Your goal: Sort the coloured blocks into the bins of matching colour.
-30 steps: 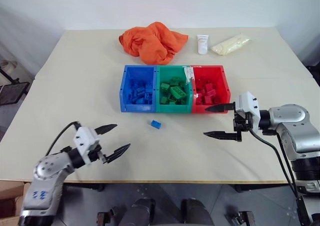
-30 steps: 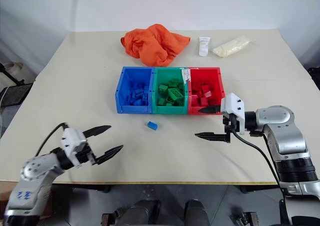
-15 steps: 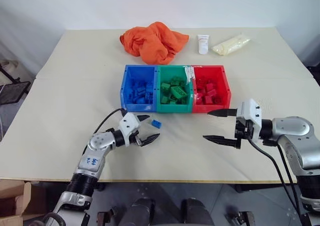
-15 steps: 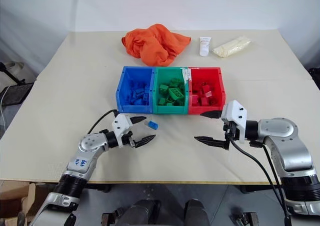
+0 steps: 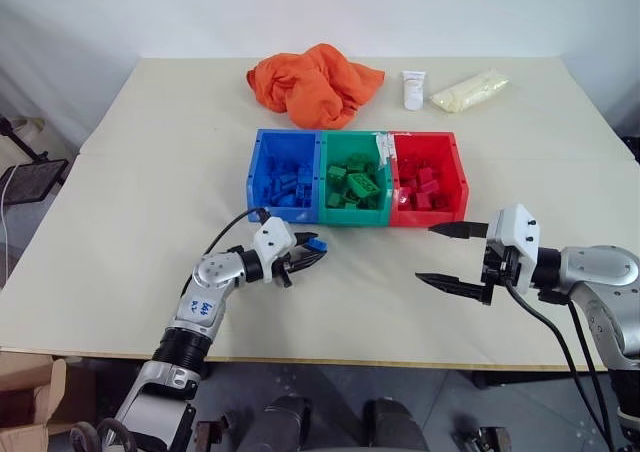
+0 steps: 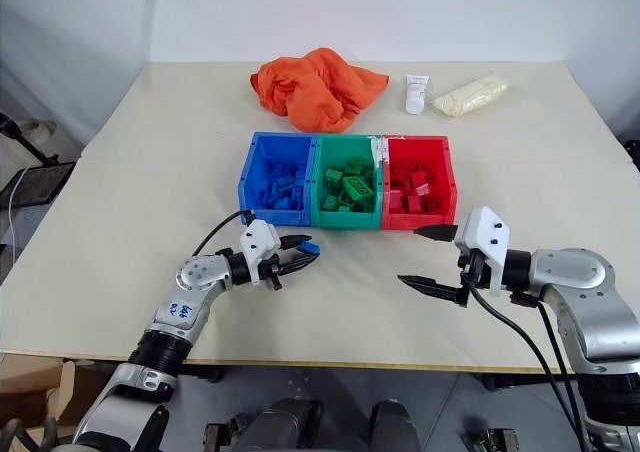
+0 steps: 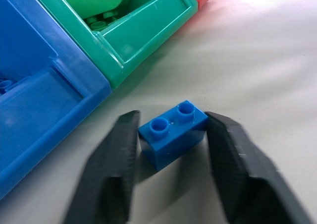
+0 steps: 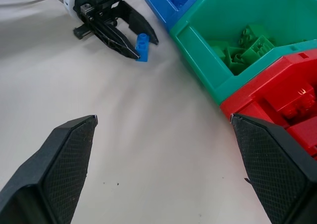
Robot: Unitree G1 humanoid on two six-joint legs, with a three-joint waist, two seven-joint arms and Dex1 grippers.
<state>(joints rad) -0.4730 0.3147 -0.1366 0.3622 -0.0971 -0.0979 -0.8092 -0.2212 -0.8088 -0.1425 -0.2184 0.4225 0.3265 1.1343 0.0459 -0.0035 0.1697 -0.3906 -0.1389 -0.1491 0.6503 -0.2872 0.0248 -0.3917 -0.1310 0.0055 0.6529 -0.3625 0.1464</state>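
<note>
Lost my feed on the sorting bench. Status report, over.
Left gripper shut on blue block, on the table beside blue bin. Right gripper open, empty. Nothing in the way.

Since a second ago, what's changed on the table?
The left pincer reached in from the table's near edge and shut on the small blue studded plastic brick before the blue plastic bin. The right pincer stayed open; bins unmoved.

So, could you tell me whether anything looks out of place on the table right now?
Only one blue block lies on the table outside the bins, and the left pincer is shut on it. Nothing else stands out.
</note>
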